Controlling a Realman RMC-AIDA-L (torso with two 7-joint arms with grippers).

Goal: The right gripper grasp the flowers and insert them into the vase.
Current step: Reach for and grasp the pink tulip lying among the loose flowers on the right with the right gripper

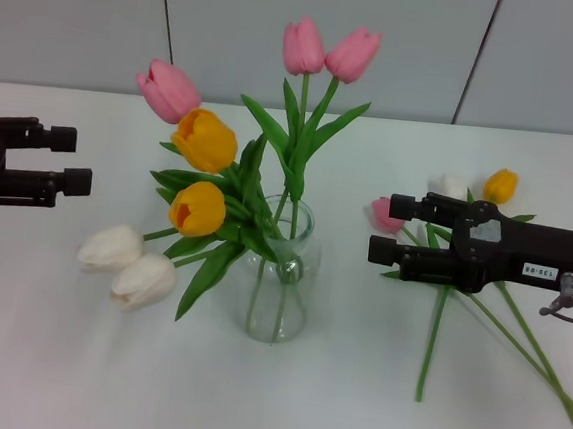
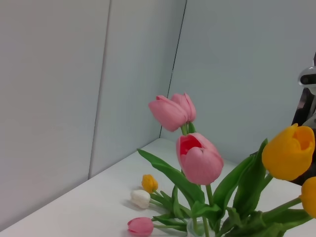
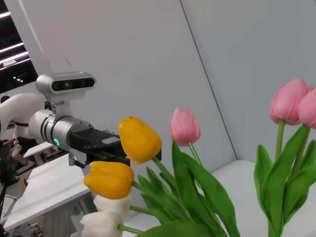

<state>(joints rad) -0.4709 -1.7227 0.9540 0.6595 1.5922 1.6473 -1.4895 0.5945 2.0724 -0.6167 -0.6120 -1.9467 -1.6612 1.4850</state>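
The vase (image 1: 278, 286) stands upright on the white table (image 1: 52, 375), near the middle, and holds seven tulips (image 1: 229, 205): three pink, two orange, two white. Two pink buds rise tall above the neck, a third pink leans away to the robot's left, the two orange heads sit below it, and the two white ones droop low — almost down to the tabletop, though whether they touch it I cannot tell. The stems cross inside the clear glass.

Three more flowers (image 1: 448, 204) lie flat on the table to the right of the vase — one pink, one white, one orange — their long stems trailing toward the front edge.

The right gripper (image 1: 378, 228) hangs well above these loose stems, its two fingers parted and nothing between them. A small white label on its body reads something like "130-08". The left gripper (image 1: 78, 162) waits at the far left, well apart from the vase, fingers likewise spread and empty.
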